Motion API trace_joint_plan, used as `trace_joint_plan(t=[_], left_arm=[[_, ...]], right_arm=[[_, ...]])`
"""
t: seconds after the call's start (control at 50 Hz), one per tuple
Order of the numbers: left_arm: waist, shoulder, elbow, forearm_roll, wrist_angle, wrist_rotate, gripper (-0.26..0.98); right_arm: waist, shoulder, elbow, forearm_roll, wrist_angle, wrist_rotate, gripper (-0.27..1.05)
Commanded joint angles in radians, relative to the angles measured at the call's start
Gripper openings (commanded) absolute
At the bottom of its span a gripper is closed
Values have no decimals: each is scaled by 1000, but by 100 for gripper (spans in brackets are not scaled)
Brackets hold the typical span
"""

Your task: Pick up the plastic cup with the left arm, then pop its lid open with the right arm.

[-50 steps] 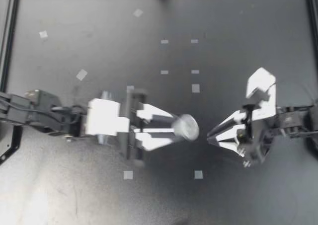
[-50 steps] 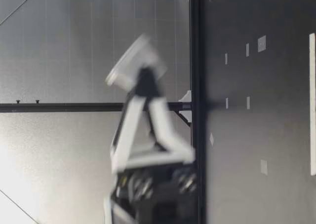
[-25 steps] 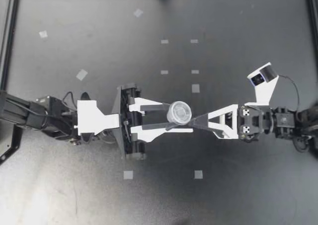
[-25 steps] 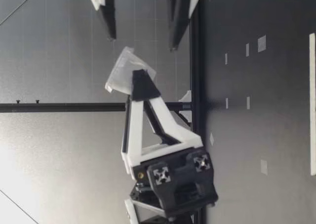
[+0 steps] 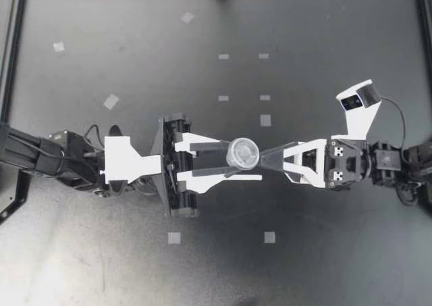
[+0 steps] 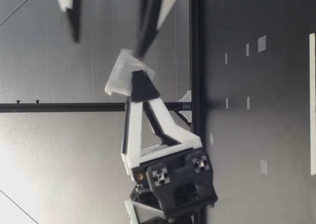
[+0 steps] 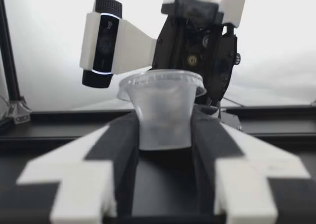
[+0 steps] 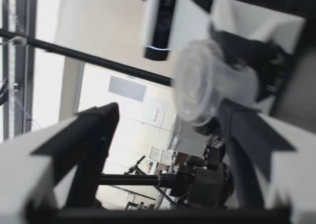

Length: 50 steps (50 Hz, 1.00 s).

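Clear plastic cup (image 5: pixel 243 153): clamped in the left end effector (image 5: pixel 237 161), pinched on its lower wall below the rim and held well above the bench (image 5: pixel 337 265). The right end effector (image 5: pixel 264 159) faces it, turned on its side, fingers spread wide and gripping nothing. In the right wrist view the cup sits between them, closer to one finger (image 8: pixel 247 135).

Judgement: this looks like taking the lid off the cup.
- Centre the lid between your right fingers before you close.
- Grip the lid clear of the left fingers (image 7: pixel 123 140).
- Squeeze lightly; thin plastic probably buckles.
- Keep the left closed while the right takes the lid off.
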Motion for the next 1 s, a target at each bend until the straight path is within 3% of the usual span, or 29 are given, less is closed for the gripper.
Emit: trace_joint_plan(t=[0.0, 0.14, 0.44, 0.56, 0.82, 0.98], left_arm=[[-8, -26, -20, 0, 40, 2, 15], [-20, -26, -38, 0, 115, 3, 15], [-23, -26, -37, 0, 118, -3, 15], [-23, -29, -41, -2, 120, -14, 15], [-23, -55, -21, 0, 129, -63, 15], [-23, -58, -23, -2, 155, -64, 15]], right_arm=[[-20, -60, -17, -12, -34, -37, 77], [-37, -147, 2, -12, -38, -156, 77], [-66, -331, 31, -28, 109, -336, 76], [-71, -380, 31, -74, 272, -554, 76], [-71, -394, 46, -89, 508, -1226, 76], [-71, -380, 51, -86, 512, -1384, 76]])
